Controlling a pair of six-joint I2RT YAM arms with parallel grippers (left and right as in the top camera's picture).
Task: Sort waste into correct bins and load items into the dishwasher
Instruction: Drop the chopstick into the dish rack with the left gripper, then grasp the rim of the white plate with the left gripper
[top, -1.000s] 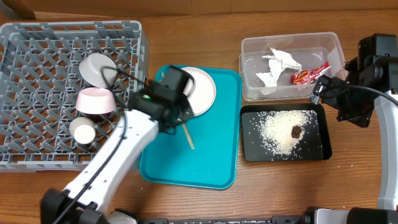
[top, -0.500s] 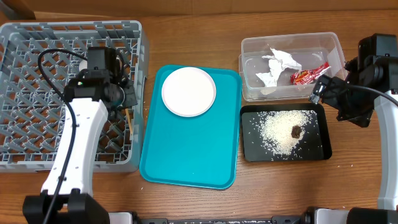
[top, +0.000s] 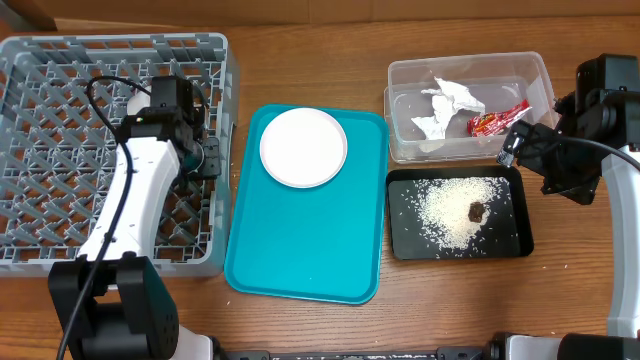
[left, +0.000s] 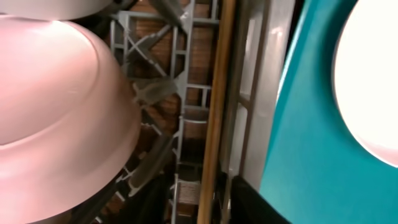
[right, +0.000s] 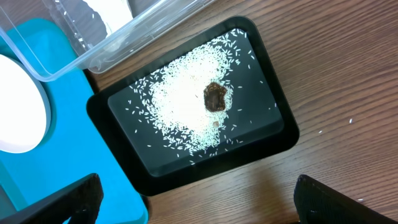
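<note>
Thin wooden chopstick (left: 215, 106): recorded only in the left wrist view, lying lengthwise over the lattice floor of the large square grey plastic dish rack (top: 60, 120), close along the rack's right wall. In the overhead view it is hidden under the left arm. Whether one stick or two is shown cannot be told.

Left pincer (top: 195, 160): held over the rack's right edge. Its fingers are partly apart, not clamped.

Pink shallow bowl (left: 56, 112): smooth and glossy, noted in the rack just left of the chopstick.

Flat teal serving tray (top: 300, 250): set beside the rack, with the white round plate (top: 303, 147) on its far end.

Clear rectangular plastic tub (top: 520, 75), rounded corners: crumpled white tissue pieces (top: 445, 105) and a small red shiny snack wrapper (top: 495, 120) are held inside. The wrapper's print is too small to be read.

Flat black rectangular plastic tray (right: 283, 134): loose white rice grains (right: 180, 106) are resolved singly in the right wrist view but appear as a pale patch overhead. A small brown food scrap (right: 215, 97) rests on them.

Right pincer (right: 196, 202): dark fingertips are seen at both lower corners, spread wide, over the wood-grain bench (right: 336, 62).
</note>
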